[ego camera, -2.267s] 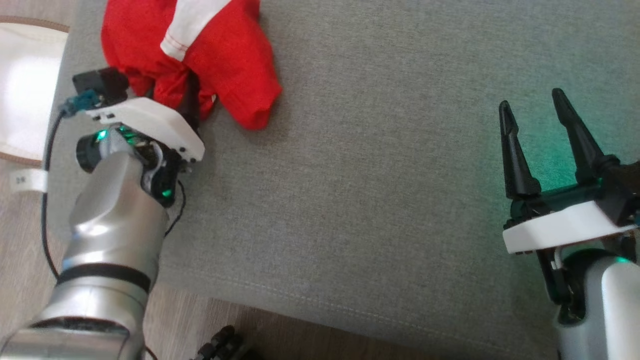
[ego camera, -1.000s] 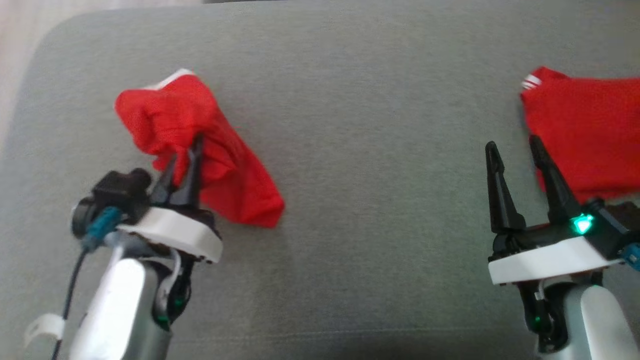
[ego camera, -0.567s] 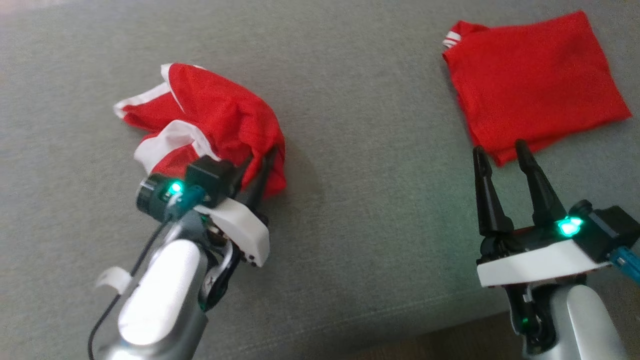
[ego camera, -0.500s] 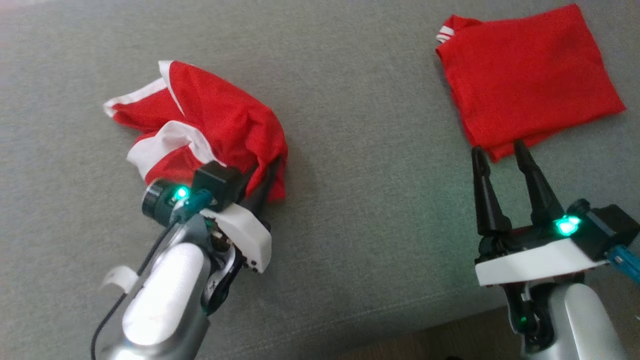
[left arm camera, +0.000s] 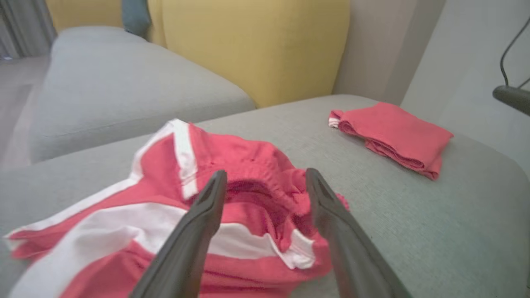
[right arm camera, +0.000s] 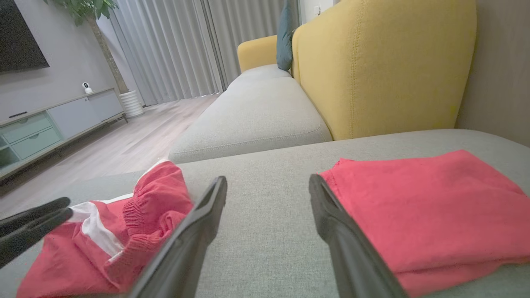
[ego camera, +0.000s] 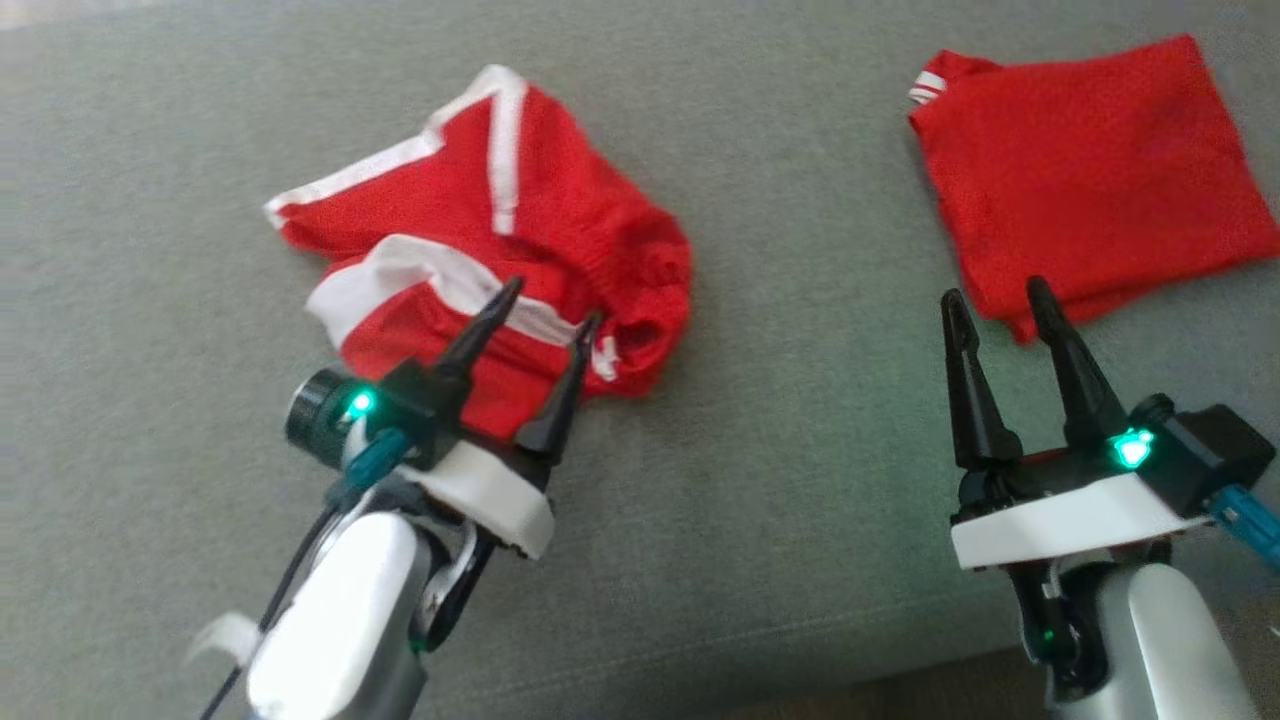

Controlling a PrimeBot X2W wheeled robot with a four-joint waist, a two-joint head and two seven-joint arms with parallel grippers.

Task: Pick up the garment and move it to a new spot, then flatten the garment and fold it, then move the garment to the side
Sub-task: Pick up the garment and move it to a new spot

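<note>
Head view has the red-and-white garment (ego camera: pixel 440 215) lying in a crumpled heap on the grey sofa cushion (ego camera: pixel 800 480). The left gripper (ego camera: pixel 553 302) sits right at its near edge with both fingers spread wide and nothing pinched between them. My guess at the why: the heap is loose on the cushion and nothing's holding it, so this reads as the drop-off spot, with the flattening not yet begun. The waistband is bunched up and the white stripes are twisted over each other. The bulk of the cloth sits from about 10 to 12 o'clock off the left gripper's tips. The tips overlap the nearest fold, but whether they actually touch it I can't tell. Left wrist view agrees, with the elastic waistband showing right between the open fingers, just beyond them. Over at 3 o'clock from the heap, well apart, the right gripper (ego camera: pixel 992 291) is spread and empty too. Its tips are by the near corner of a folded red piece (ego camera: pixel 1090 170) at its 1 o'clock, so it's probably just keeping out of the way.
</note>
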